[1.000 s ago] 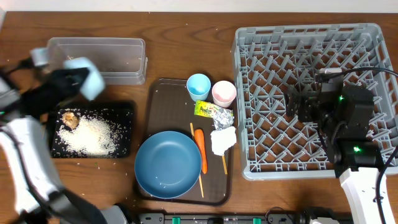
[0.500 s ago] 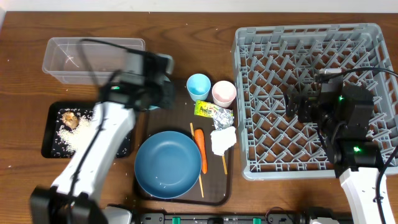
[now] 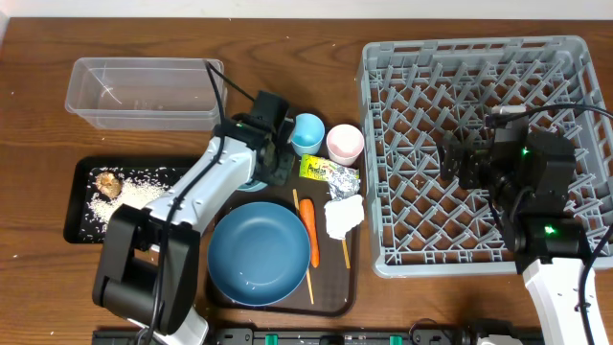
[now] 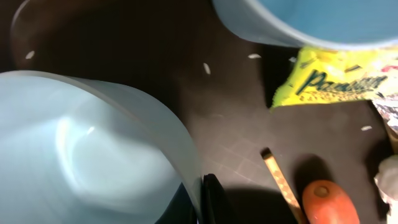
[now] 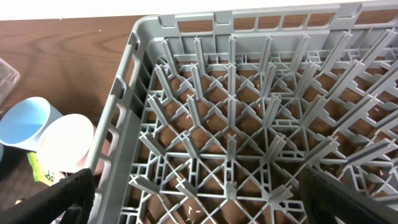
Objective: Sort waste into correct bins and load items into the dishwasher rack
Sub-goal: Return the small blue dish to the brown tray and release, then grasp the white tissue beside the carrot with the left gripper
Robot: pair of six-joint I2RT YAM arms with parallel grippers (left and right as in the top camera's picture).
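1. Left arm (image 3: 196,192) slants over the serving tray's (image 3: 331,280) left edge. The left gripper (image 3: 276,165) is clamped on the small light-blue bowl (image 4: 81,143), plugging the back-left corner.
2. Right of the dark-blue plate (image 3: 259,254) it's jammed: carrot (image 3: 310,230), napkin (image 3: 343,216) and wrapper (image 3: 329,172) are bunched, with the light-blue cup (image 3: 306,132) and pink cup (image 3: 345,144) side by side behind (hardly a gap).
3. Pegs crowd the rack (image 3: 479,67); the right gripper (image 3: 458,163) hangs above them, jaws spread wide.
4. There is open table (image 3: 38,287) at front-left, and the clear tub (image 3: 144,72) is reachable from above.

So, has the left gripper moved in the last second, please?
Yes: the left gripper, with the bowl, swung right from the tub to the blue cup.
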